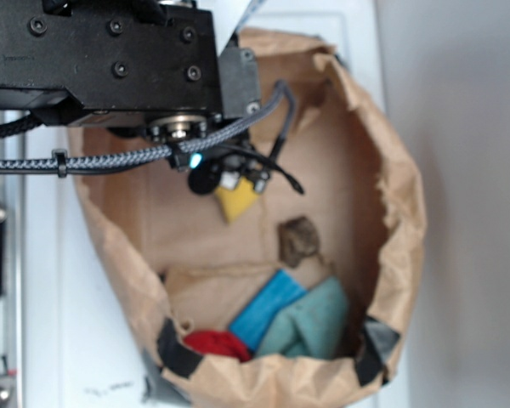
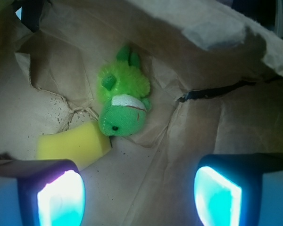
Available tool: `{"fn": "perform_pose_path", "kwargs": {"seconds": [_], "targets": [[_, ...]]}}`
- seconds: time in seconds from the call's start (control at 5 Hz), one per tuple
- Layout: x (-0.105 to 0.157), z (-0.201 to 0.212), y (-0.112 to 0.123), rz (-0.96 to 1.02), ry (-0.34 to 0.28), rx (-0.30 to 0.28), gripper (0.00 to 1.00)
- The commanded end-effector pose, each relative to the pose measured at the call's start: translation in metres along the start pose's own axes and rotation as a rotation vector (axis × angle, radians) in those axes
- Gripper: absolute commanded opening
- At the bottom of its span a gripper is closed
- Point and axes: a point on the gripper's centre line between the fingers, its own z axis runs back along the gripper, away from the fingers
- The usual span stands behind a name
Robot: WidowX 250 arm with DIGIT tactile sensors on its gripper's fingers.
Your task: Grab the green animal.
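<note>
From the wrist view I saw the gripper (image 2: 139, 195) spread wide with nothing between its fingers (image 2: 61, 200), hanging over the floor of the brown paper bag (image 2: 212, 127). The green animal (image 2: 122, 101) lay ahead of the gripper, slightly toward the left finger, its head touching the yellow sponge (image 2: 73, 143), which sat just in front of that finger.
</note>
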Motion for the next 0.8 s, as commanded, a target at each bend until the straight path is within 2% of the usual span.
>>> {"fn": "perform_pose_path", "kwargs": {"seconds": [0.0,0.2,0.4,0.6], "targets": [[0.012,0.013,0.008,0.034,-0.023,-0.026,1.00],[0.016,-0.003,0.003,0.099,0.004,0.021,1.00],[0.028,-0.018,-0.015,0.155,-0.007,0.026,1.00],[0.032,-0.026,-0.022,0.179,-0.030,0.014,1.00]]}}
